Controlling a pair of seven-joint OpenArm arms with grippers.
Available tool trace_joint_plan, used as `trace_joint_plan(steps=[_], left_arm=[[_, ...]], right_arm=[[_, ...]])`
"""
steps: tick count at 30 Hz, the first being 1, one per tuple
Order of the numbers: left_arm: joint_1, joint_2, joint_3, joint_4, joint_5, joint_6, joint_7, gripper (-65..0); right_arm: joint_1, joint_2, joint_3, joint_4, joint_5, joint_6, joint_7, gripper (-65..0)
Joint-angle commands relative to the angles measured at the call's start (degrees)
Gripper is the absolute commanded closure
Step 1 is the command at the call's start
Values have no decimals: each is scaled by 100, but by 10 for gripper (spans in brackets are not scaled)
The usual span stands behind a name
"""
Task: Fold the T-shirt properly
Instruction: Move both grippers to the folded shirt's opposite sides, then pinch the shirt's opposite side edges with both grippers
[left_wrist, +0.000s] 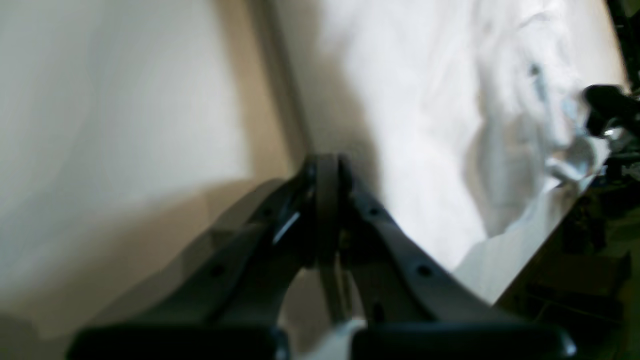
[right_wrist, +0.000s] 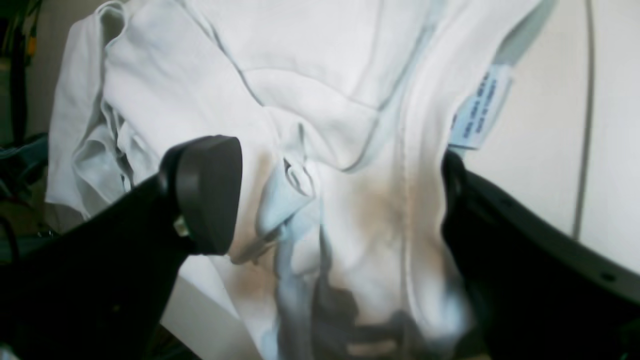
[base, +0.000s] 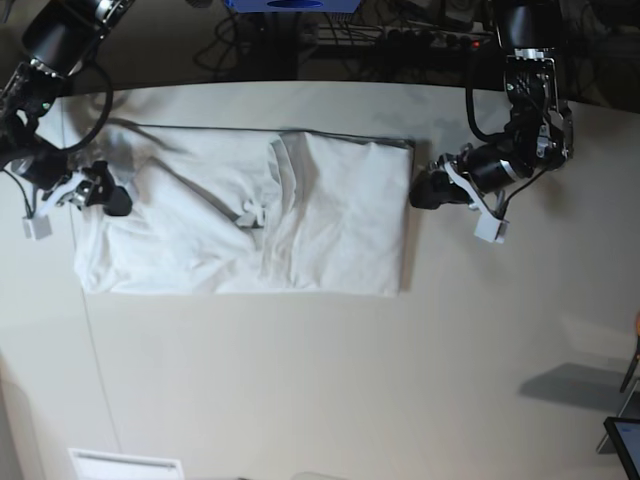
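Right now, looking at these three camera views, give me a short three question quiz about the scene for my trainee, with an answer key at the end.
1. True or false: the left end effector is shut and holds no cloth.
2. Which end effector has the T-shirt between its open jaws: A) left, B) right, C) neither?
3. Fill in: in the right wrist view, the small printed label hangs at the shirt's ______ edge, next to the bare table.

Key
1. True: its jaws are pressed together beside the shirt's edge.
2. B.
3. Right.
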Motion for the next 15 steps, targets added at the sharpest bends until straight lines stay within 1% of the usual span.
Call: trace_joint_plan(steps=[1, 2, 3, 4, 8, 10, 12, 13, 15], left_arm=[[-125, -24, -13, 90, -147, -36, -55, 0], [-133, -15, -4, 82, -112, -36, -55, 0], [-133, -7, -4, 99, 2, -36, -55, 0], [-133, 2, -4, 117, 134, -36, -55, 0], [-133, 231, -13, 117, 811, -36, -55, 0], [-142, 363, -13, 117, 1040, -36, -55, 0], [-142, 495, -13, 117, 1277, -36, -55, 0], [-151, 556, -13, 117, 1365, -36, -55, 0], [-186, 670, -4, 117, 1514, -36, -46, 0]], right_arm=[[12, 50, -5, 48, -147, -12, -155, -479], [12, 41, -5, 48, -147, -12, -155, -477], [12, 41, -5, 48, -147, -12, -155, -463], [12, 41, -5, 40, -147, -12, -155, -435], [20, 41, -5, 13, -147, -12, -146, -231], [20, 41, -14, 13, -147, -12, -146, -139], [20, 50, -14, 13, -147, -12, -137, -29], [29, 50, -14, 40, -156, -12, -128, 0], [29, 77, -14, 48, -156, -12, -128, -9]])
